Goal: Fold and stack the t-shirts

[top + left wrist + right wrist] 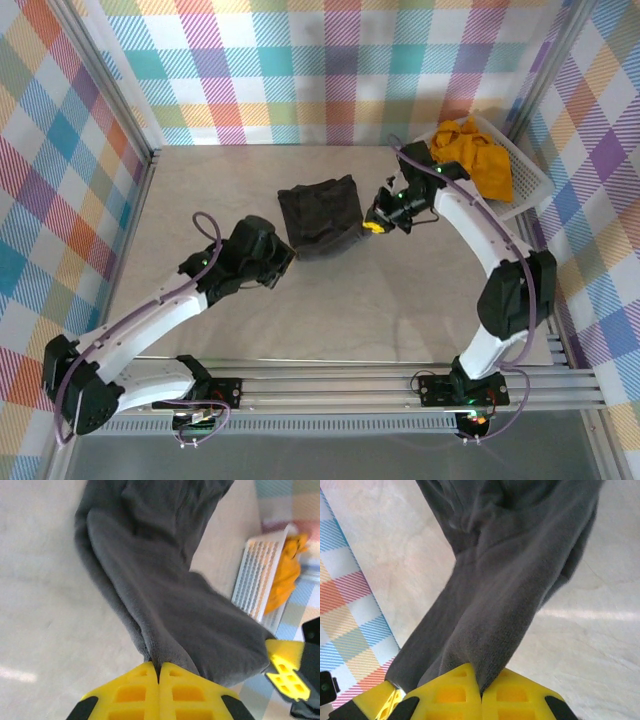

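On the left, the left arm reaches in over the pale counter (200,210), and the left pincer (159,669) has its 2 yellow fingers (131,692) pressed together on an edge of the black t-shirt (322,215), with a fold of the charcoal cloth nipped between the tips. From the top view this pincer sits at the shirt's near-left corner. The shirt lies in the middle of the counter as a rumpled, roughly square bundle with creases running across it, and the left wrist view shows the cloth hanging down in loose folds from the fingers. At the shirt's right edge, the right pincer (481,682) is likewise clamped on the black cloth, its 2 fingers nearly touching with a thin pinch of fabric held between them. Farther right, in the far-right corner, a white basket (530,185) stands tilted against the checked wall, and the yellow t-shirt (475,155) lies crumpled in it, well apart from the black one.
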